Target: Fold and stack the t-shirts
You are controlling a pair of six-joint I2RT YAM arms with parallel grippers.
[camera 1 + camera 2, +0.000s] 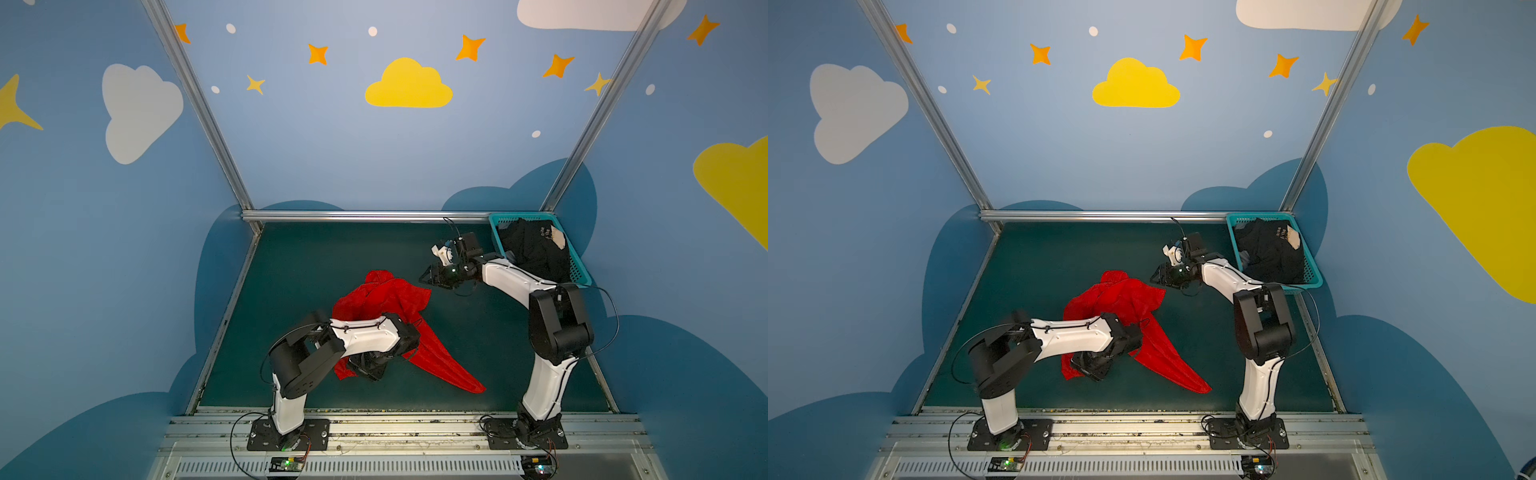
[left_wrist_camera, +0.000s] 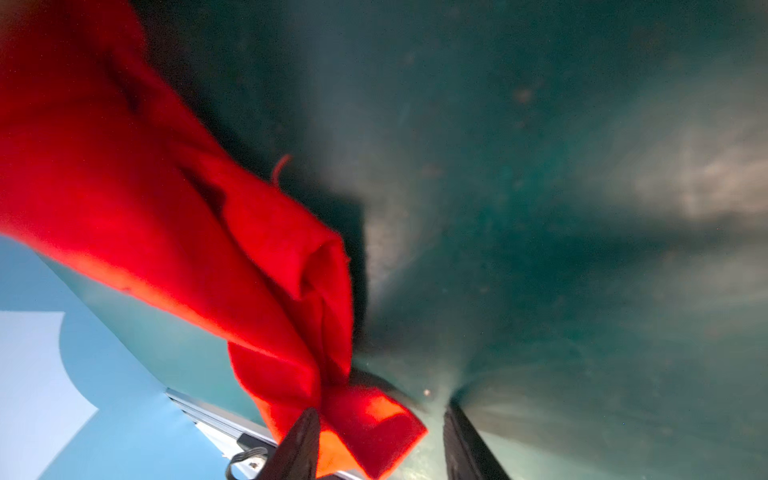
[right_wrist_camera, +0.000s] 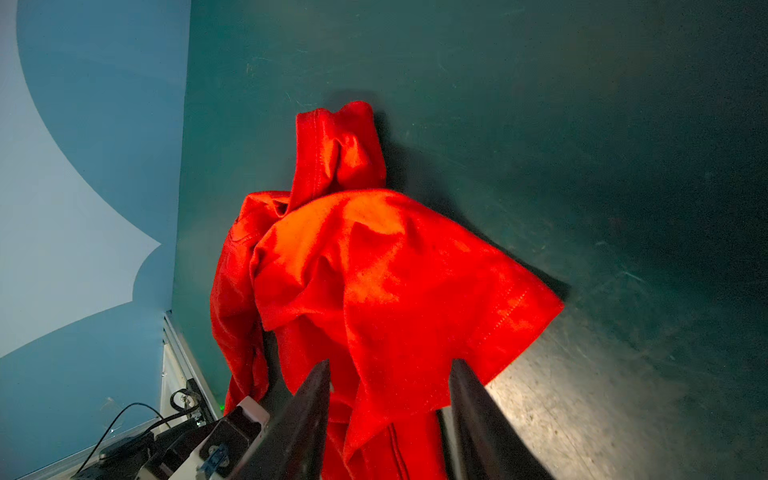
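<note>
Starting on the left: left tool point(image 1: 368, 370) tucked down low under its own arm, right at the near-left edge of a crumpled bright red cloth t-shirt point(image 1: 386, 295). Going by the left wrist view, released, with fingers point(image 2: 299, 449) apart, a corner of the red cloth draped against one of them and a bare gap up to the other. Not clamped on anything, as far as can be told.

Middle: same red shirt heaped on the dark green matte surface point(image 1: 311, 270), with one long tail trailing off toward the near right.

Further right: right tool point(image 1: 430, 277) hanging above the surface just past the shirt's far-right edge. Also released, nothing pinched in between. From the right wrist view, just the red heap under and beyond the spread tips.

Far right corner: teal plastic lattice basket point(image 1: 581, 268) with a bunched-up black t-shirt point(image 1: 536, 253) stuffed inside, pale lettering and a beige patch showing.
</note>
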